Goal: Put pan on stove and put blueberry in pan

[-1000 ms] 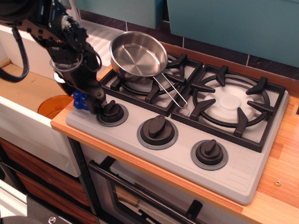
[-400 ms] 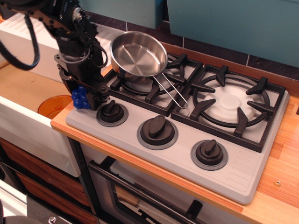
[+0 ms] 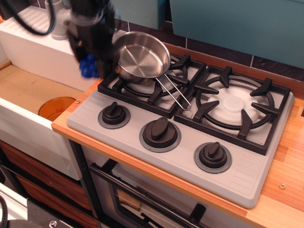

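Note:
The shiny steel pan [image 3: 141, 54] sits on the left burner of the grey stove [image 3: 142, 152], its wire handle [image 3: 175, 93] pointing toward the front right. My gripper [image 3: 94, 67] is blurred by motion, raised above the stove's back left corner, just left of the pan's rim. It is shut on the blueberry [image 3: 88, 65], a deep-blue cluster showing at the fingertips. The pan is empty inside.
Three black knobs [image 3: 160, 132] line the stove's front. The right burner grate [image 3: 233, 104] is bare. A white sink basin with an orange disc [image 3: 56, 107] lies to the left, below counter level. A teal wall stands behind.
My gripper has lifted the blueberry up from beside the left knob and carried it back toward the pan's left rim. The pan has not moved.

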`<action>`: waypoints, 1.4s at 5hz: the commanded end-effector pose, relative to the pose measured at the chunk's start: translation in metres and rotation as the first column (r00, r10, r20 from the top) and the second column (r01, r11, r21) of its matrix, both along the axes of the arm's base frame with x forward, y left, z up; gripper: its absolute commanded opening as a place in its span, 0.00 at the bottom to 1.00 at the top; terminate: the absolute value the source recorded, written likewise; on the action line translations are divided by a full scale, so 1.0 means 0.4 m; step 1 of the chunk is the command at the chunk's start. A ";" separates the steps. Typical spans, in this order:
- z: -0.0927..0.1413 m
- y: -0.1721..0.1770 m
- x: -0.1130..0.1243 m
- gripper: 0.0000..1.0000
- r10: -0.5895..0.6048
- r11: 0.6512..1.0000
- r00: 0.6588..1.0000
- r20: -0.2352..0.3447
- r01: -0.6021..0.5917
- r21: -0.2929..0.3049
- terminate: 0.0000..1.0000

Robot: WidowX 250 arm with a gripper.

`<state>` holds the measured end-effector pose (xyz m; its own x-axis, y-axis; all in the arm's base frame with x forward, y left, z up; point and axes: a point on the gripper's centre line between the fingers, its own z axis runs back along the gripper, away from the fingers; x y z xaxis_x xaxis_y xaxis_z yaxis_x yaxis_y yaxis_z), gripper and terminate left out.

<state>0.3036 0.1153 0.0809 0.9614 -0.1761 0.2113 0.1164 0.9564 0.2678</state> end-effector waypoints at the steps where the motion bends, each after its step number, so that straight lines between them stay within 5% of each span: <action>1: 0.087 -0.047 0.086 0.00 -0.003 0.998 1.000 0.028 0.002 0.055 0.00; 4: 0.078 -0.102 0.127 0.00 0.000 0.999 0.999 0.045 -0.002 0.040 0.00; 5: 0.067 -0.094 0.137 1.00 -0.029 0.999 0.998 0.060 0.028 0.030 0.00; 7: 0.071 -0.090 0.139 1.00 -0.027 0.999 0.998 0.060 0.025 0.028 0.00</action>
<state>0.3480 0.0770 0.0933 0.9551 -0.2110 0.2082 0.1473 0.9474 0.2843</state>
